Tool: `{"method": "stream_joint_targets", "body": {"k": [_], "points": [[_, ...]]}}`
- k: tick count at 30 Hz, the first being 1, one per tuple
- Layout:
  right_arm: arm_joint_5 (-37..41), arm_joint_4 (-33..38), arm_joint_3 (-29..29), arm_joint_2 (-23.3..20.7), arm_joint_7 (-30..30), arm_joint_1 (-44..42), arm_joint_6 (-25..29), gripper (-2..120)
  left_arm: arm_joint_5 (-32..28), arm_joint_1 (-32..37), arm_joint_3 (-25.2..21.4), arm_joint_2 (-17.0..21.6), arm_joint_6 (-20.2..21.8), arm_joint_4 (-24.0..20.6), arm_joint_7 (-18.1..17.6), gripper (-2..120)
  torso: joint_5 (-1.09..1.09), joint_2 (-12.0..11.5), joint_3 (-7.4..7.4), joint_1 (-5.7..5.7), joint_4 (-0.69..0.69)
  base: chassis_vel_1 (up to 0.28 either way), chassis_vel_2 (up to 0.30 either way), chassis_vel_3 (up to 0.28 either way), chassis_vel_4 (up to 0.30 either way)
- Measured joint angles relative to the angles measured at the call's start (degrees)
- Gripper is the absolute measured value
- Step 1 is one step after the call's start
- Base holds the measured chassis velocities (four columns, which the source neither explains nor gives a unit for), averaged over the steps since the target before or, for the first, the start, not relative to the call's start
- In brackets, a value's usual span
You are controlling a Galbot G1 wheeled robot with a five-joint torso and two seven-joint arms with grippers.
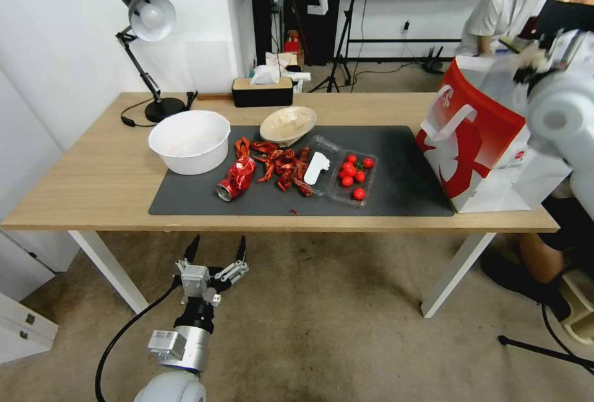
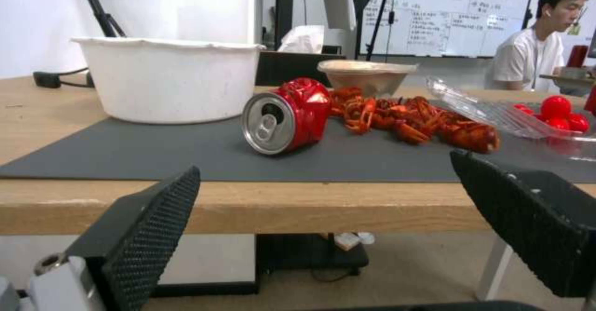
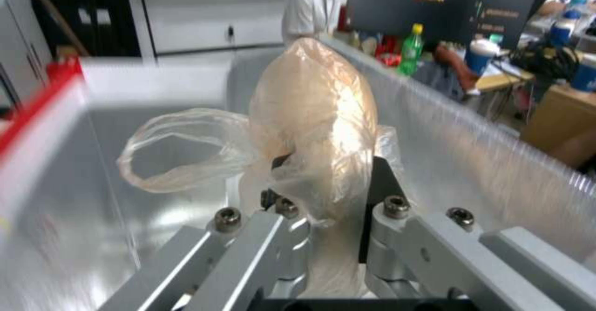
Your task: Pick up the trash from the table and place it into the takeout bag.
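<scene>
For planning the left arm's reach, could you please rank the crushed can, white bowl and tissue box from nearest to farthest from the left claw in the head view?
From the left claw:
1. Crushed can, on the mat's near part.
2. White bowl, at the mat's left corner.
3. Tissue box, at the table's far edge.

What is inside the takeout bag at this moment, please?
Inside the takeout bag, the right gripper holds a small clear bag, its fingers shut on it, before the silvery lining. The bag's bottom is covered, so anything lying there cannot be seen.
</scene>
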Motion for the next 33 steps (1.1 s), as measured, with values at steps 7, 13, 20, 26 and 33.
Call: {"method": "stream_joint_targets", "body": {"k": [7, 13, 20, 26, 33], "points": [[0.4, 0.4, 0.8, -0.3, -0.4, -1.1, 0.0, 19, 0.6, 0.3, 0.4, -0.4, -0.5, 0.0, 0.1, 100, 0.0, 0.0, 0.0, 0.0, 0.02, 0.0, 0.0, 0.0, 0.0], [0.9, 0.4, 1.0, -0.6, -0.5, -0.9, 0.0, 40, 0.8, 0.4, 0.4, -0.5, -0.5, 0.0, 0.2, 100, 0.0, 0.0, 0.0, 0.0, 0.01, 0.0, 0.0, 0.0, 0.0], [1.0, 0.2, 1.0, -0.7, -0.7, -0.6, 0.0, 63, 0.9, 0.1, 0.4, -0.6, -0.5, 0.0, 0.2, 100, 0.01, 0.0, 0.0, 0.0, 0.01, 0.0, 0.0, 0.0, 0.0], [1.1, 0.1, 1.1, -0.9, -1.2, 0.8, 0.5, 89, 0.9, -0.3, 0.4, -0.5, -0.3, 0.4, 0.3, 100, 0.01, 0.0, 0.0, 0.0, 0.01, 0.0, 0.0, 0.0, 0.0], [0.4, 1.0, 1.2, -1.5, -3.7, 1.5, 5.1, 92, 0.9, -0.6, 0.4, -0.3, -0.1, 0.6, 0.3, 100, 0.01, 0.0, 0.0, 0.0, 0.0, 0.0, 0.0, 0.0, 0.0]]}}
